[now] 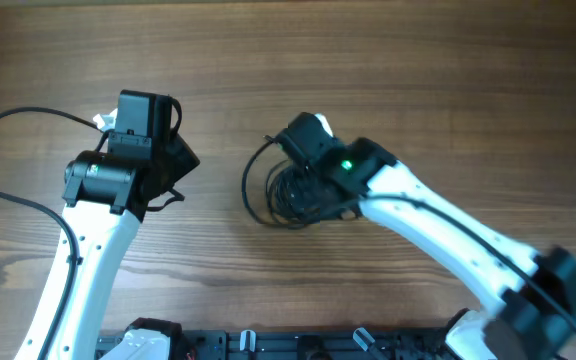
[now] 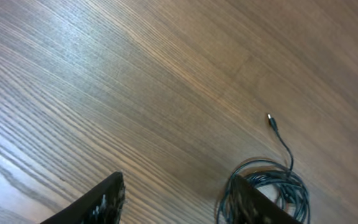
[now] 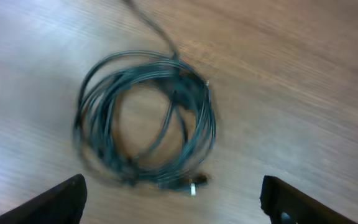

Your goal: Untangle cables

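Lower over the worktop (image 1: pixel 418 60) in the overhead view, the right tool (image 1: pixel 303 150) hangs above the cables (image 1: pixel 286 195), one tight coil at centre; the left tool (image 1: pixel 168 160) sits apart at its nine o'clock. From the left wrist, that tool's fingers (image 2: pixel 98 202) stand half open, the coil at five o'clock, a plug end (image 2: pixel 270 117) trailing toward twelve. From the right wrist, blurred, the fingers (image 3: pixel 48 202) gape, empty, coil straight ahead. We judge untangling not yet begun: next we need a pinch on one loose end, drawn outward.
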